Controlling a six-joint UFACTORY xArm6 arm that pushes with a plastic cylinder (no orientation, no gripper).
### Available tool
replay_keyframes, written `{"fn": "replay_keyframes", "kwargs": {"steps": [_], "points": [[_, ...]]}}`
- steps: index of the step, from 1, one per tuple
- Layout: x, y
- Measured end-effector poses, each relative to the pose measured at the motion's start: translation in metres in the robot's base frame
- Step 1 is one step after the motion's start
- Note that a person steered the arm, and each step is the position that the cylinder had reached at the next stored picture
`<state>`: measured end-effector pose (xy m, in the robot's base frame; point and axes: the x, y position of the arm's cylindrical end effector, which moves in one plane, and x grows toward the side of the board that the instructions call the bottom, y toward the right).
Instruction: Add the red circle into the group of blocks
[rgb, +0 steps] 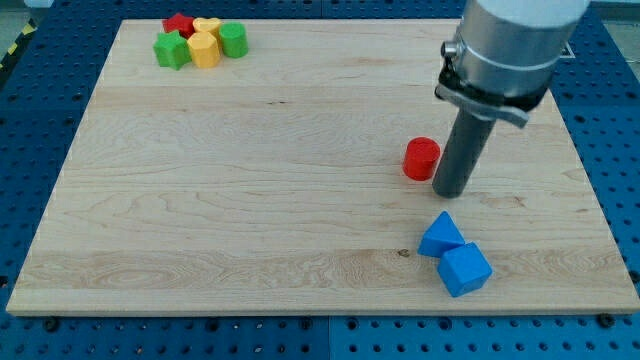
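sitting nearest the view's bottom, a blue cube touches a blue triangle. above them my tip, a bare rod with no pincer, stands just right of the red circle. far top left: green, yellow, red blocks clustered.

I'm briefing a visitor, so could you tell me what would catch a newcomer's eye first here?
Probably my tip, just right of the red circle at the board's centre-right. Then two blue blocks below them, and the cluster of red, yellow and green blocks at the view's top left.
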<state>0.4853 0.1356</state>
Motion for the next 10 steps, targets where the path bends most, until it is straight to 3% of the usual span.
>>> {"fn": "replay_keyframes", "kwargs": {"steps": [2,3,4,5,6,10], "points": [[-0.065,-0.101],[-0.060,-0.102],[-0.036,-0.061],[-0.048,-0.028],[-0.073,-0.031],[-0.128,-0.181]]}}
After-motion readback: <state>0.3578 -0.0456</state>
